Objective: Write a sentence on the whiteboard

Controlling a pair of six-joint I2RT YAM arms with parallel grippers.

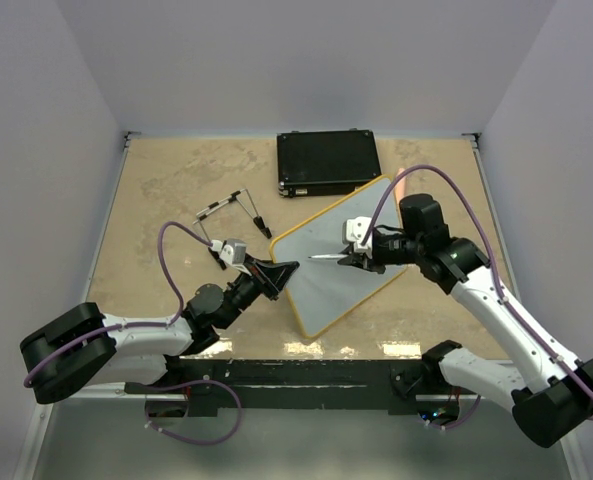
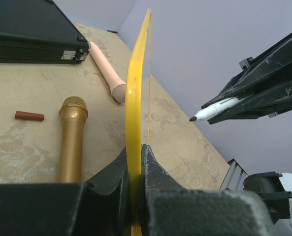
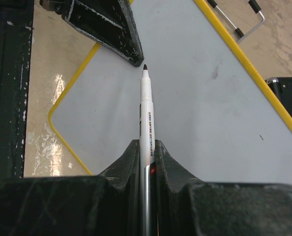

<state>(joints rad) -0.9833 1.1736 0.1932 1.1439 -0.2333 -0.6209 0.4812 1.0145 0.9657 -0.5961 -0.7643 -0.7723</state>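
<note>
Top external view: the whiteboard (image 1: 341,265) sits over the middle of the table (image 1: 156,180), turned like a diamond. Its far corner is near the black case (image 1: 328,162), which lies at the far edge. The left gripper (image 1: 281,275) is clamped on the board's left edge and the right gripper (image 1: 348,260) reaches over the face from the right, closed on a marker (image 1: 326,258).

Left wrist view: the yellow frame runs edge-on between the two fingers (image 2: 155,162), pinched tight and standing upright. The marker's dark tip stands apart from the face, on its right side. On the other side of the board a gold microphone (image 2: 72,137), a pink cylinder (image 2: 106,71) and a small red-brown stub (image 2: 29,116) lie on the table, with the case behind them.

Right wrist view: the uncapped marker is held straight between the fingers, its tip aimed at the left gripper's finger on the frame. The pale grey face shows a faint smudge. A thin wire piece (image 3: 239,22) with black-capped ends lies on the table beyond the frame.
</note>
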